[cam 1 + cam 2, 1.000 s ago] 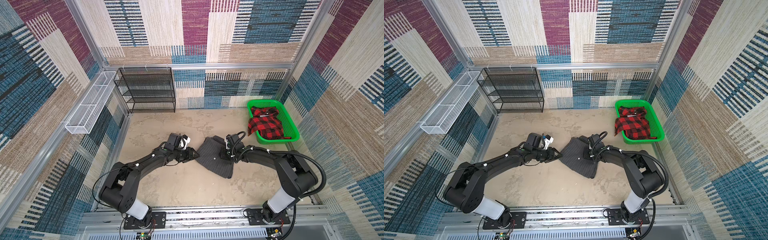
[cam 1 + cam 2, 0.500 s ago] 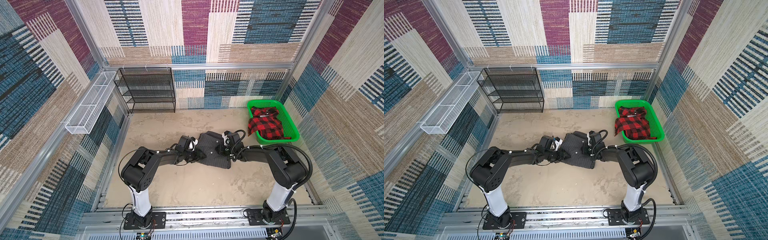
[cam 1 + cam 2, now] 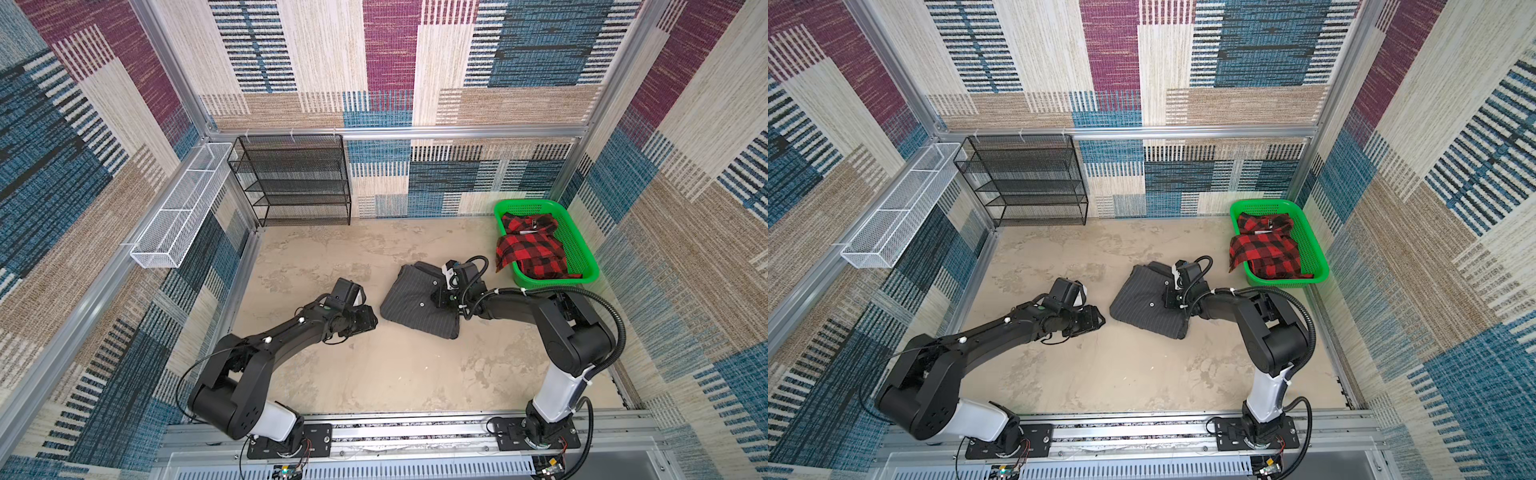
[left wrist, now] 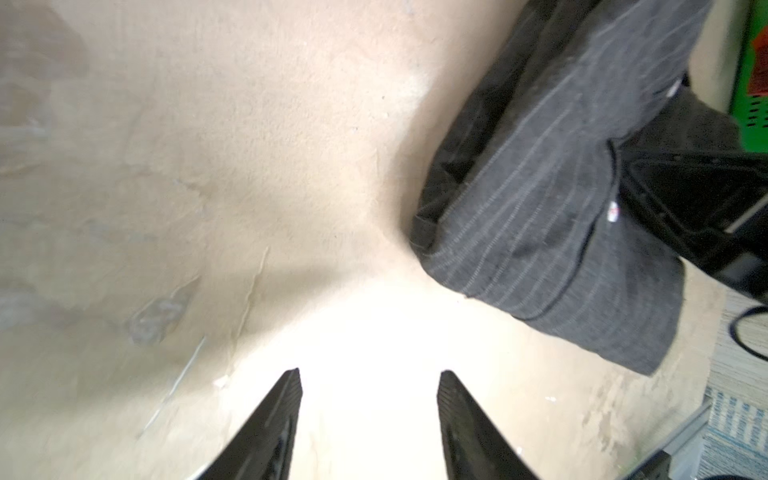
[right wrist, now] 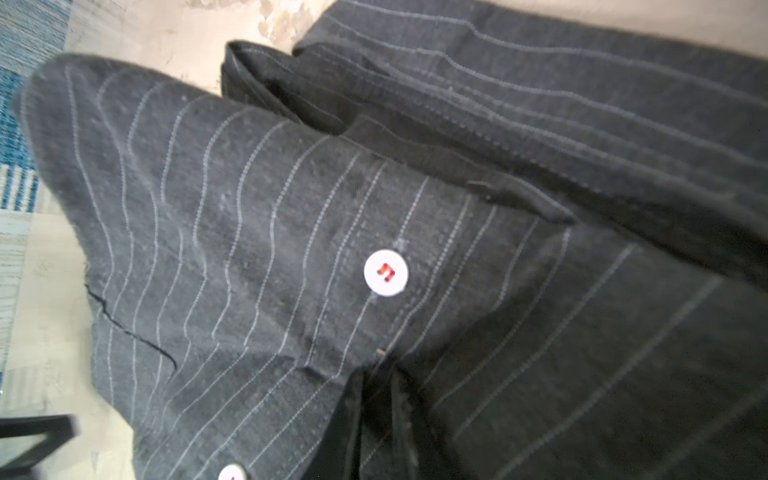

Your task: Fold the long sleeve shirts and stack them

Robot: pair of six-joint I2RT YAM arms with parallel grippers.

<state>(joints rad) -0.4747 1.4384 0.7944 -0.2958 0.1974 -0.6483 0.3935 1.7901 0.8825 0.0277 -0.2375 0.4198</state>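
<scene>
The left gripper (image 3: 371, 322) stood wide and empty, the grey shirt (image 3: 415, 307) just beside at its three o'clock. The right gripper (image 3: 441, 297) pinched that shirt, jaws narrow; the red check shirt (image 3: 534, 253) lay in the green basket (image 3: 575, 245) at its one o'clock.

The folded shirt (image 3: 411, 305) lay on the table (image 3: 374, 374), a little right of its middle. The basket (image 3: 528, 203) stood at the right edge toward the far right corner, behind and to the right of the folded shirt and apart from it. The second shirt (image 3: 532, 253) lay in the basket, one part hanging over its left rim. The wire rack (image 3: 291, 178) stood along the far edge by the far left corner, and the wire tray (image 3: 178, 216) hung on the wall above the left edge. The left gripper (image 3: 373, 322) was just left of the folded shirt, apart from it. The right gripper (image 3: 439, 297) was on the folded shirt's right part.
</scene>
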